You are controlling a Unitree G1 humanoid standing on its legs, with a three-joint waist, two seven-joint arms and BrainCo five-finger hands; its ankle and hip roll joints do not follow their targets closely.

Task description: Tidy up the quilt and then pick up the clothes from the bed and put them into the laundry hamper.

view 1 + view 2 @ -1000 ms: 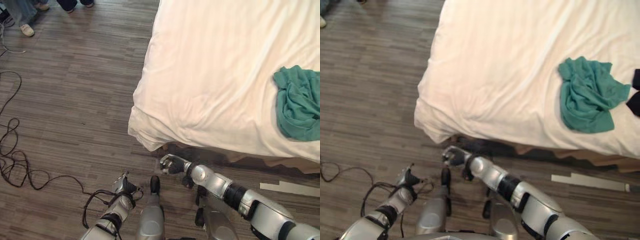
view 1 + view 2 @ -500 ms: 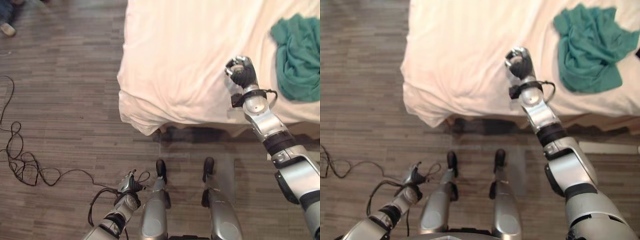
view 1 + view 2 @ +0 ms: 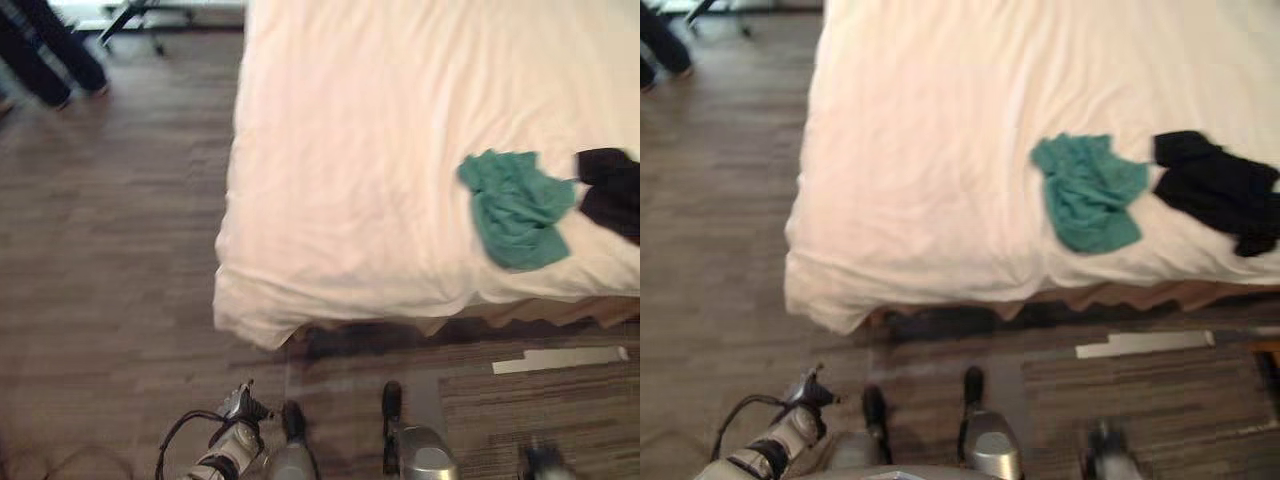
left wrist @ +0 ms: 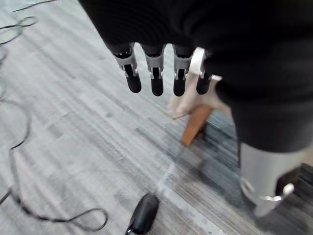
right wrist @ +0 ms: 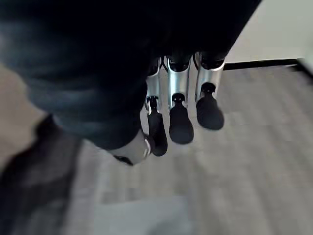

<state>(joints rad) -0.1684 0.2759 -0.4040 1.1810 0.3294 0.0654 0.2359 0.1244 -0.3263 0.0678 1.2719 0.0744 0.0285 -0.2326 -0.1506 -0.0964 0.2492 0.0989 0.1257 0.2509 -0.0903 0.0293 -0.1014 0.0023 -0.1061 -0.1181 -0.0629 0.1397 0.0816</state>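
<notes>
The white quilt (image 3: 400, 150) lies spread over the bed, its near corner (image 3: 250, 320) hanging over the edge. A crumpled teal garment (image 3: 515, 205) rests on it near the front edge, and a black garment (image 3: 610, 190) lies just right of the teal one. My left hand (image 3: 238, 405) hangs low by the floor, well short of the bed corner. In the left wrist view its fingers (image 4: 154, 78) point straight down and hold nothing. My right hand (image 5: 181, 120) also hangs over the floor, fingers relaxed and empty.
A wooden bed leg (image 4: 195, 125) stands under the quilt corner. A pale strip (image 3: 555, 358) lies on the floor before the bed, beside a darker mat (image 3: 540, 410). A person's legs (image 3: 50, 60) and a chair base (image 3: 150, 12) are at the far left.
The camera has shifted, bringing the black garment into view. My right arm, raised over the quilt half a second ago, has dropped to the bottom edge. The left hand stays low.
</notes>
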